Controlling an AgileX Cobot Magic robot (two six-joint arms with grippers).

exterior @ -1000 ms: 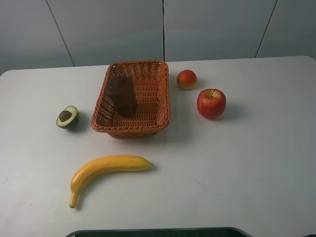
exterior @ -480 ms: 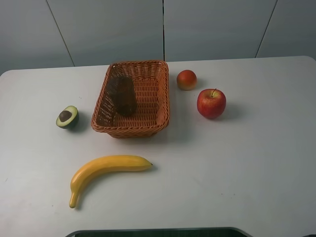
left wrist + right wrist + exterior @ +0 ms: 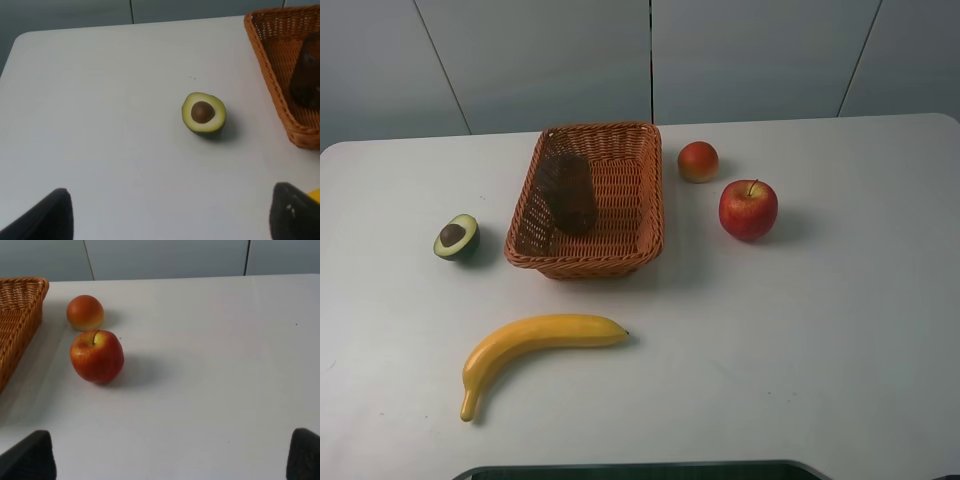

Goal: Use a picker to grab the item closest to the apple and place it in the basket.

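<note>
Sitting just behind apple [image 3: 748, 209]: orange fruit [image 3: 698, 161]

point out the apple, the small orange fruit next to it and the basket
apple [image 3: 748, 210], exterior high view, middle of its red body
small orange fruit [image 3: 698, 161], exterior high view, centre of its top
basket [image 3: 653, 190], exterior high view, right rim

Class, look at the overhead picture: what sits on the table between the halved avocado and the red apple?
The wicker basket, holding a dark brown object, lies between the avocado half and the apple; the exterior high view shows it.
</note>
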